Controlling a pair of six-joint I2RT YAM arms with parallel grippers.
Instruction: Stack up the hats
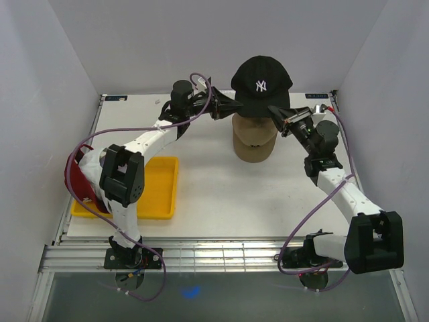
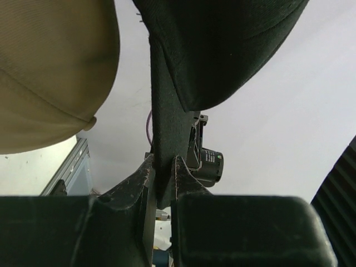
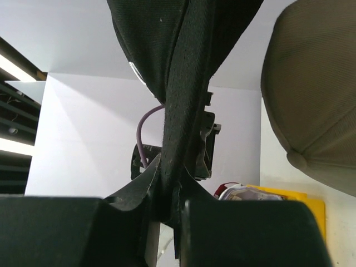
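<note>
My left gripper (image 2: pixel 161 173) is closed tight on a strip of black fabric, the rim of the black cap (image 1: pixel 261 82). In the left wrist view this strip rises straight up between the two fingers, with no gap left. My right gripper (image 3: pixel 167 175) is pinched in the same way on the opposite rim of the same cap, and its fingers press on the fabric from both sides. So the cap hangs between the two grippers, lifted off the table (image 1: pixel 221 194), crown up, with the white NY logo turned to the top camera.

Directly under it sits the tan cap (image 1: pixel 253 142), at the far middle of the table, with its brim pointing toward the arm bases. In the top view the black cap covers the upper part of the tan crown; I cannot tell if they touch.

The left arm stretches from its base over the yellow tray (image 1: pixel 161 196), then reaches far to the back and right. The right arm rises from its base and bends its wrist to the left, toward the cap.

I count three caps: one black, one tan, and one red cap (image 1: pixel 79 180), which is half hidden behind the left arm at the tray's left edge. There is one tray and two arms.
</note>
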